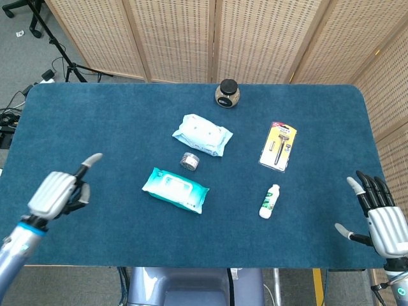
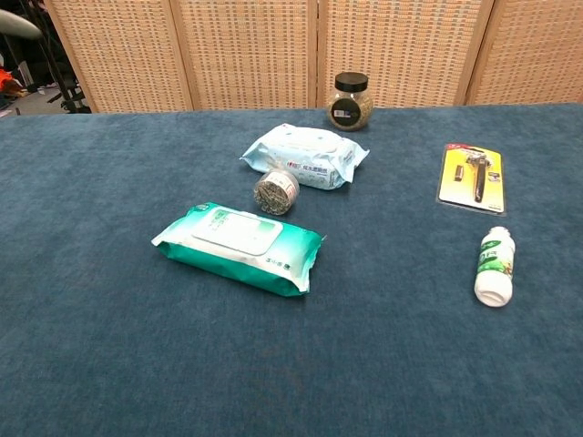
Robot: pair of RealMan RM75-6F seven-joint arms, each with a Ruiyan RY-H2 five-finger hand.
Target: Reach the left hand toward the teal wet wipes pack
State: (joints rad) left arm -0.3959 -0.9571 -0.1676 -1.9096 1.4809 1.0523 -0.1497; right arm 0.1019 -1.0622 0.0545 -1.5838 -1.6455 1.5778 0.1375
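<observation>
On my tabletop I count two wipes packs, one teal wet wipes pack and one pale blue pack; two jars, one black-lidded jar and one small jar lying sideways; one carded razor; one white bottle.

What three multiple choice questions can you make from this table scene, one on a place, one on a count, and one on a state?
1. What lies just beyond the teal wet wipes pack?
A. small round tin
B. packaged razor
C. glass jar

2. How many wipes packs lie on the blue table?
A. one
B. two
C. three

3. How is the small white bottle placed?
A. upright
B. lying on its side
C. held by the right hand

Answers:
1 A, the tin sits between the teal pack and the pale blue wipes pack.
2 B, only the teal and pale blue packs show.
3 B, it lies flat on the cloth, apart from both the right hand and the left hand.
</observation>
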